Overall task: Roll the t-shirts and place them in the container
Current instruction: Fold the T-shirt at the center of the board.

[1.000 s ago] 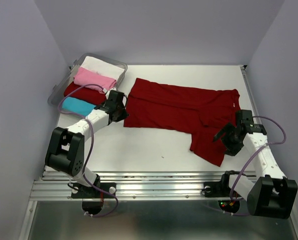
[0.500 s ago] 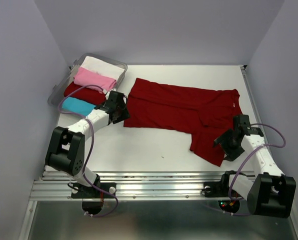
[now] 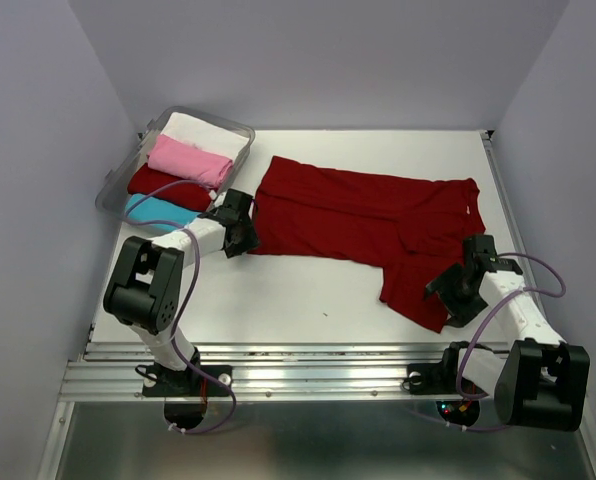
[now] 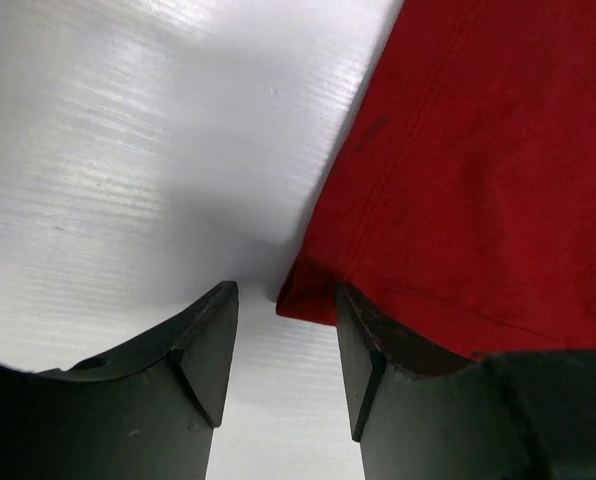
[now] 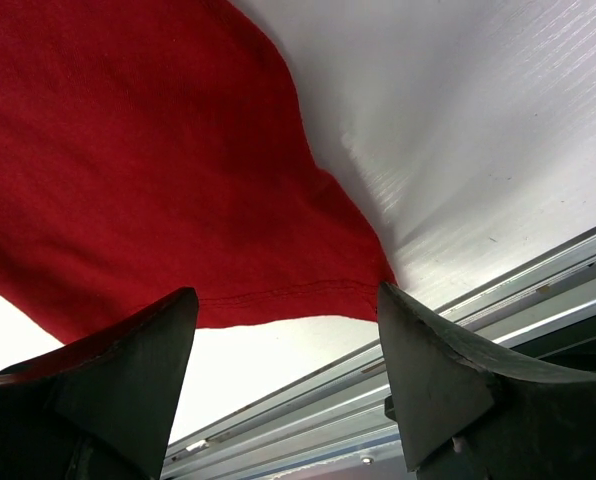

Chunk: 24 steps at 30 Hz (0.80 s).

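Observation:
A large dark red t-shirt (image 3: 358,215) lies folded lengthwise across the white table, one flap (image 3: 418,285) hanging toward the front right. My left gripper (image 3: 240,236) sits at the shirt's near left corner. In the left wrist view the gripper (image 4: 283,292) is open, low over the table, and the shirt corner (image 4: 308,300) lies just ahead of the gap, next to the right finger. My right gripper (image 3: 450,296) stands open at the flap's front tip. In the right wrist view the gripper (image 5: 286,295) straddles the stitched hem (image 5: 278,290) without closing on it.
A clear plastic bin (image 3: 240,128) at the back left holds rolled t-shirts: white (image 3: 203,130), pink (image 3: 188,160), dark red (image 3: 156,180) and cyan (image 3: 158,210). The table's metal front rail (image 3: 308,370) runs just in front of the right gripper. Walls close in both sides.
The left gripper has opened from shut and slid a little along the shirt's left edge. The right gripper has moved frontward and down to the flap's front tip, staying open.

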Each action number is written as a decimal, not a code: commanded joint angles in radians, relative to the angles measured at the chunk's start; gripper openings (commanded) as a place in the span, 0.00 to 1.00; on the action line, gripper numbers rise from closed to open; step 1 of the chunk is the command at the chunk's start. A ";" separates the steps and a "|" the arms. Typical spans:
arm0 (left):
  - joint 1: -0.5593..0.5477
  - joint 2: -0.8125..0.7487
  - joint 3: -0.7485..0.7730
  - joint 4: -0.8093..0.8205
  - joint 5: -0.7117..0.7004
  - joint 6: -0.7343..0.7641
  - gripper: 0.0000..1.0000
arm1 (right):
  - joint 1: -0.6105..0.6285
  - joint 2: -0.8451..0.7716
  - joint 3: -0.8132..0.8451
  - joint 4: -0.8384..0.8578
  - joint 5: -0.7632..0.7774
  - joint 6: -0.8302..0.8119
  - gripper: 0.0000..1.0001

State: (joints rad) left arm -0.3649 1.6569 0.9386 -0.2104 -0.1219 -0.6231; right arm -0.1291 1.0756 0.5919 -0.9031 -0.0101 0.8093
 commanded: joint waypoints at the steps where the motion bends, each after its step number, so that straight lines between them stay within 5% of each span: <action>1: 0.000 0.010 0.000 0.000 -0.042 -0.020 0.55 | 0.005 -0.008 0.002 0.024 -0.005 0.005 0.78; 8: -0.006 0.056 0.020 0.039 0.016 -0.021 0.50 | 0.005 -0.003 0.020 0.015 0.004 0.011 0.78; 10: -0.012 0.069 0.038 0.046 0.045 -0.018 0.37 | 0.005 -0.008 0.025 0.004 0.006 0.014 0.78; 13: -0.022 0.060 0.063 0.046 0.059 -0.017 0.00 | 0.005 -0.014 0.037 -0.016 0.051 0.025 0.78; 24: -0.022 -0.017 0.095 0.014 0.011 -0.020 0.00 | 0.005 0.038 0.014 0.006 0.076 0.041 0.77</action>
State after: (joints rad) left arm -0.3824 1.6989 0.9863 -0.1799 -0.0875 -0.6430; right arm -0.1291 1.1049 0.5938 -0.9077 0.0330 0.8341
